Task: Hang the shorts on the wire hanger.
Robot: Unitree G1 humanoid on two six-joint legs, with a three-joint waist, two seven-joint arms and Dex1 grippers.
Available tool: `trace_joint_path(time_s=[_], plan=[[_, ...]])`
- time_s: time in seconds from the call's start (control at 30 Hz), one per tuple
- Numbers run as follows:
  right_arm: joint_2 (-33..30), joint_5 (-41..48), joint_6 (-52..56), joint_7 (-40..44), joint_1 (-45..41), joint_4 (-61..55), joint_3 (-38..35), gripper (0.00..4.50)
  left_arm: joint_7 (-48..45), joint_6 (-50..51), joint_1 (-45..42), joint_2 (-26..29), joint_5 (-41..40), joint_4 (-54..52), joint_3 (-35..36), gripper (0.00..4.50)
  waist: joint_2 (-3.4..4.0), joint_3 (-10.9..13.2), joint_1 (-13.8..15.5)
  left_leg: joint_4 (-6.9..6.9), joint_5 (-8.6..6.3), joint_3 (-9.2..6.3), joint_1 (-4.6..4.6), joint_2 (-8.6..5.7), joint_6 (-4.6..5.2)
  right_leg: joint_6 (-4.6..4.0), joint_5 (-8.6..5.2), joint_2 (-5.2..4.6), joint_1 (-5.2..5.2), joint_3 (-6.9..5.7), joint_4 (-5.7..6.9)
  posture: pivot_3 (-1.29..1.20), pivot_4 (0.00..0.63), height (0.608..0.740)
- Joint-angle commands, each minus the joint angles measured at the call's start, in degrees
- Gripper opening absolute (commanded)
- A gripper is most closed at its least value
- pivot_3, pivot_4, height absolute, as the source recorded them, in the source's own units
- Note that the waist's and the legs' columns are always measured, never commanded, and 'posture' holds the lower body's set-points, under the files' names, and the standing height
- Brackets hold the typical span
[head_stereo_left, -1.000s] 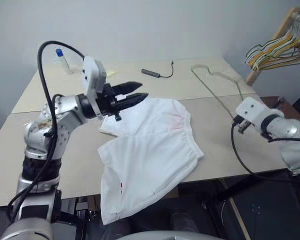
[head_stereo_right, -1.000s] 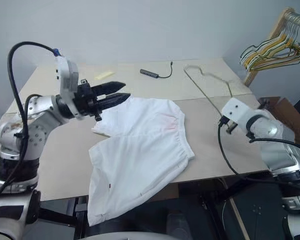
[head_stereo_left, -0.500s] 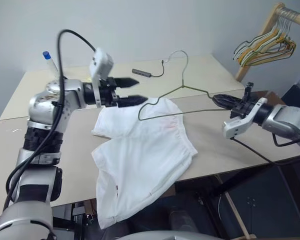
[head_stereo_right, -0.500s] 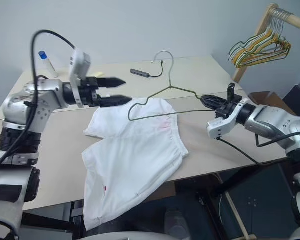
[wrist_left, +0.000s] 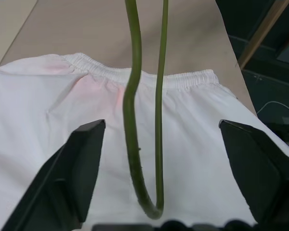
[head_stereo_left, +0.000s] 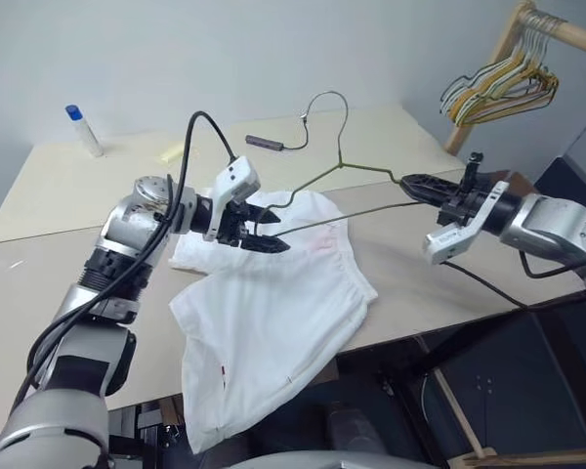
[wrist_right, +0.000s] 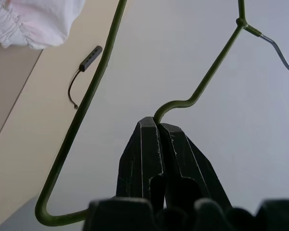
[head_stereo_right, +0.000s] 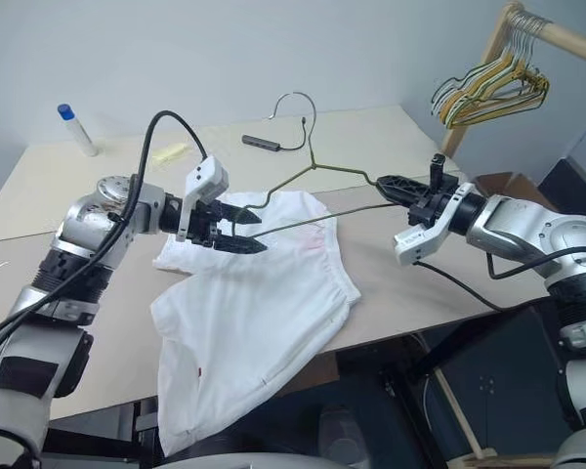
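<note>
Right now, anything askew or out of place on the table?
The shorts lie mostly flat, with one leg drooping off the table's front edge. The wire hanger is held tilted above them by one corner.

soft even light, faint shadows

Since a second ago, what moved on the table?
The right gripper lifted the thin olive-green wire hanger off the table and holds it tilted over the white fabric shorts. The left gripper came down, open around the hanger's far corner. The shorts stayed flat.
</note>
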Motion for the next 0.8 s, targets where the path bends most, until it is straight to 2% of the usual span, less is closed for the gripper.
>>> trace_joint_path(time_s=[0.03,0.3,0.33,0.67,0.77,0.8], plan=[[0.0,1.5,1.2,-0.2,-1.6,-1.7,-2.9,0.00,0.3,0.3,-0.9,-0.2,0.1,-1.4,2.0,2.75,0.00,0.0,0.0,0.00,0.00,-0.04,0.00,0.00,0.00,0.00,0.00,0.00,0.00,0.01,0.00,-0.14,0.000,0.740],[0.1,2.2,1.7,0.1,-2.0,-1.8,-3.4,0.00,1.8,-0.8,1.3,-1.1,-0.9,-3.9,5.1,0.20,0.00,0.0,0.0,0.00,-0.01,-0.29,0.00,-0.01,0.02,0.02,0.01,0.00,0.00,0.02,0.00,-0.14,0.000,0.740],[0.1,2.4,1.7,0.1,-2.1,-1.9,-3.5,0.00,2.3,-0.5,1.8,-1.3,-1.0,-4.5,5.6,0.02,0.00,0.0,0.0,0.00,-0.01,-0.29,0.00,-0.01,0.02,0.02,0.01,-0.01,0.00,0.02,0.00,-0.13,0.000,0.740],[0.6,4.4,-0.7,0.8,-4.3,-0.2,-3.0,0.00,2.2,-3.6,4.8,-1.4,-0.9,-7.8,7.9,0.02,0.00,0.0,0.1,0.00,-0.01,-0.31,0.02,-0.01,0.02,0.03,0.02,-0.01,0.01,0.04,0.01,-0.12,0.000,0.740],[0.3,8.3,-3.5,4.4,-3.9,0.3,-2.6,0.00,2.7,-3.5,5.1,-1.6,-1.0,-7.8,8.3,0.02,0.00,0.0,0.2,0.01,-0.01,-0.31,0.01,-0.02,0.02,0.03,0.02,-0.02,0.02,0.03,0.01,-0.11,0.000,0.740],[-0.1,11.4,-5.5,7.1,-3.5,0.7,-2.0,0.27,2.7,-3.3,5.1,-1.6,-1.1,-7.8,8.4,0.00,0.00,0.0,0.2,0.01,-0.01,-0.31,0.01,-0.03,0.02,0.04,0.03,-0.02,0.03,0.03,0.00,-0.11,0.000,0.740]])
